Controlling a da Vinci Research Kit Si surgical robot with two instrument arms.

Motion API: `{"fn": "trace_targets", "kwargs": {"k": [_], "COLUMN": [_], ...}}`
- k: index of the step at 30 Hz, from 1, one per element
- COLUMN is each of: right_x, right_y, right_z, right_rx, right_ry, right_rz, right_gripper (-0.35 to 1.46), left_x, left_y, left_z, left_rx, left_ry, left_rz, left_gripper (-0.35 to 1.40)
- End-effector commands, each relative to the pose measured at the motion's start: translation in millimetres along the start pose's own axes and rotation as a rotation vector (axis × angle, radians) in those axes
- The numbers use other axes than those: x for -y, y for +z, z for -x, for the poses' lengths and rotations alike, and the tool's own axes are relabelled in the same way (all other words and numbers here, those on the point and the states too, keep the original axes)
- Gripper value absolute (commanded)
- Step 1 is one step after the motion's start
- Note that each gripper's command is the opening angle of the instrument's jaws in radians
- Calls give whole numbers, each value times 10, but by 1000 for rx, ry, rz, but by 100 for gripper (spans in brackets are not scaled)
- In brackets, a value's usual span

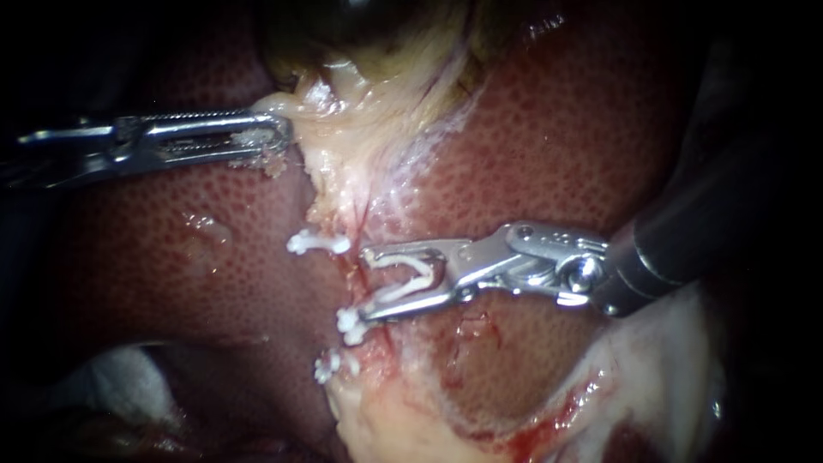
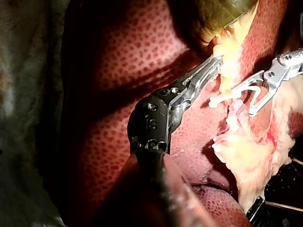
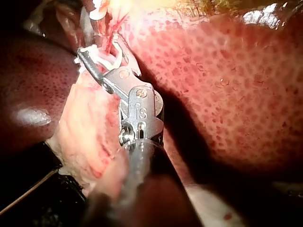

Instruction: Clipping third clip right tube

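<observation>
Holding unclosed clip [image 1: 426, 273] around tube [image 1: 355, 278], right tool [image 1: 364, 285]

Left instrument [image 1: 283, 137]: the shaft is cut off at the left edge of the endoscope view and lost in shadow. Where its tip meets the pale tissue [image 1: 343, 163] is not resolved.

Right instrument [image 1: 367, 283]: the shaft is dark, blurred and cut off at the right edge. Its jaws bear on a white clip [image 1: 426, 273] from both sides. Whether a tube lies inside the clip cannot be made out under blood and pale tissue.

White knob [image 1: 347, 323] at the lower jaw's tip: part of that clip or a separate one, undetermined.

Gallbladder [image 1: 369, 21]: cut off at the top edge, in shadow.

Both wrist views: each instrument's own shaft is blurred and hides the tissue under it.
</observation>
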Motion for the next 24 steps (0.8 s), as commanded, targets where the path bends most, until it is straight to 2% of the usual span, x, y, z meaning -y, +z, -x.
{"fn": "trace_targets", "kwargs": {"k": [1,6,11,16,19,24], "right_x": [-2,-11,-15,-15,-14,-7], "right_y": [-4,-7,6,23,28,27], "right_z": [-1,4,11,11,10,11], "right_rx": [-3,2,6,12,0,-50], "right_ry": [1,0,-5,-1,22,83], "right_rz": [8,19,26,13,-7,-72], "right_gripper": [49,49,49,49,49,49], "left_x": [0,-1,-3,-4,-4,-3], "left_y": [0,0,1,2,2,2], "left_z": [-1,-1,-1,-1,-1,-1], "left_rx": [0,0,0,0,0,0], "left_ry": [0,0,0,-1,-1,0], "left_rz": [0,-1,1,0,0,1], "left_gripper": [-35,-35,-35,-35,-35,-35]}}
